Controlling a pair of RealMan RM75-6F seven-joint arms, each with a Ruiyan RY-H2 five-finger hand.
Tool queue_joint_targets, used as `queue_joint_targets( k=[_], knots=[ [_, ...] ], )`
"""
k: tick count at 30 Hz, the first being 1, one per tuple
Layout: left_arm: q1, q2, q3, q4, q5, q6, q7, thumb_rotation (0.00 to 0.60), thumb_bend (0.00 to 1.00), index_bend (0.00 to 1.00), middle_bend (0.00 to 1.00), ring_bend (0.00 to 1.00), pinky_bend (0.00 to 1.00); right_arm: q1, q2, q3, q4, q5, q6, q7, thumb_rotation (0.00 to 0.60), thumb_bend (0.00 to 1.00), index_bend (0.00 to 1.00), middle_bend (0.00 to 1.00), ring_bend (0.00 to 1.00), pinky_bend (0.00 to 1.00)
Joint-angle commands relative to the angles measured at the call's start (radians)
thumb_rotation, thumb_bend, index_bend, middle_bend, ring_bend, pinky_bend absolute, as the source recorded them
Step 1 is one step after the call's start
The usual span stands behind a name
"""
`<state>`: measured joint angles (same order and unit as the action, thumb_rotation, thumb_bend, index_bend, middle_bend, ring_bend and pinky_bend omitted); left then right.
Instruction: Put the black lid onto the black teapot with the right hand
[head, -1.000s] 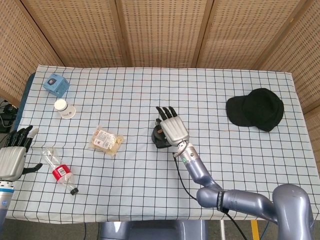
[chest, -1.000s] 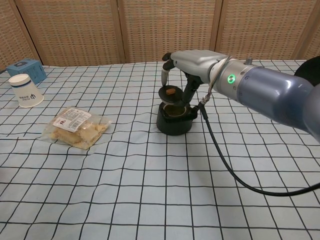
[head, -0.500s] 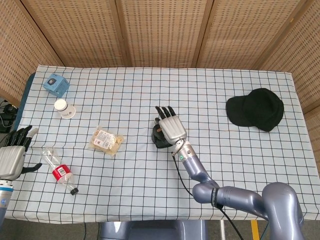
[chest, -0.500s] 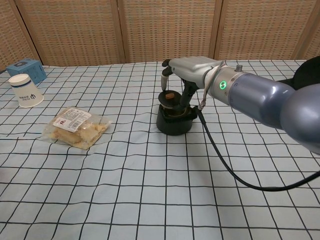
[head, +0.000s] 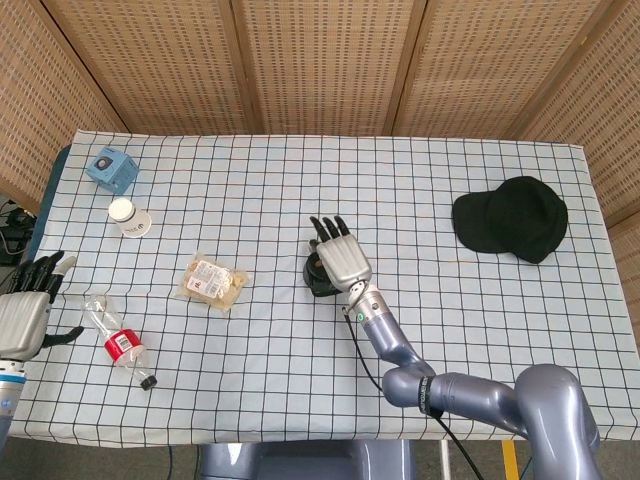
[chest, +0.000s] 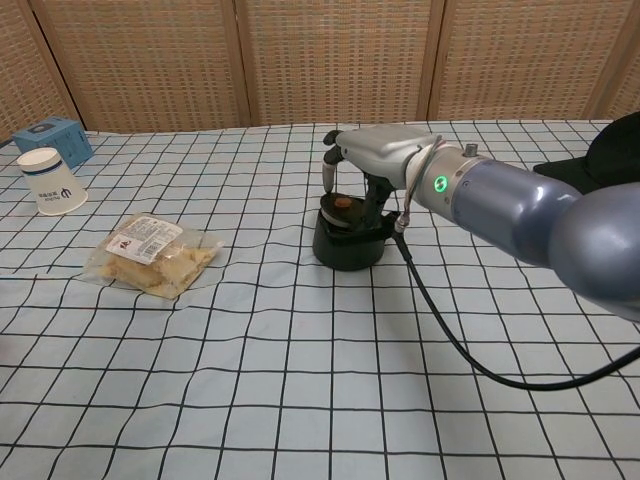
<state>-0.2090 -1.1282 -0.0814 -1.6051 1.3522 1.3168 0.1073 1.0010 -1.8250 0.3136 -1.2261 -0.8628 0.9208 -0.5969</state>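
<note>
Across the checked tablecloth (head: 480, 330) the largest item is the black cap (head: 512, 218) at far right, well apart from everything else; near centre stands the black teapot (chest: 348, 240) with the black lid (chest: 341, 207) resting on its mouth, small orange knob up. Right hand (chest: 375, 150) arches over the pot, fingers still curved down around the lid; whether they touch it, cannot tell. Snack packet (head: 212, 282) lies left of the pot, plastic bottle (head: 118, 342) on its side near the left edge just beside the left hand (head: 26, 308), which is empty, fingers spread. Paper cup (head: 129, 216) and blue box (head: 111, 168) sit at far left corner
</note>
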Motion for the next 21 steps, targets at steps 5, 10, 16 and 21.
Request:
queue_joint_targets(
  k=[5,10,16,21],
  knots=[
    [-0.004,0.003,0.003,-0.002,-0.006,-0.014,0.002,0.600,0.06,0.00,0.00,0.00,0.00,0.002,-0.003,-0.005,-0.001,0.002,0.011,-0.003,0.600,0.39,0.37,0.00,0.00,0.00],
    [-0.006,0.006,0.004,-0.006,-0.006,-0.017,0.000,0.600,0.06,0.00,0.00,0.00,0.00,0.002,0.003,-0.004,-0.010,0.001,0.016,-0.001,0.600,0.38,0.29,0.00,0.00,0.00],
    [-0.006,0.006,0.005,-0.007,-0.005,-0.016,-0.002,0.600,0.06,0.00,0.00,0.00,0.00,0.000,0.013,-0.004,-0.029,0.002,0.025,-0.003,0.600,0.38,0.24,0.00,0.00,0.00],
    [-0.007,0.007,0.008,-0.009,-0.001,-0.018,-0.003,0.600,0.06,0.00,0.00,0.00,0.00,-0.008,0.027,-0.011,-0.061,-0.002,0.044,-0.010,0.600,0.39,0.22,0.00,0.00,0.00]
  ],
)
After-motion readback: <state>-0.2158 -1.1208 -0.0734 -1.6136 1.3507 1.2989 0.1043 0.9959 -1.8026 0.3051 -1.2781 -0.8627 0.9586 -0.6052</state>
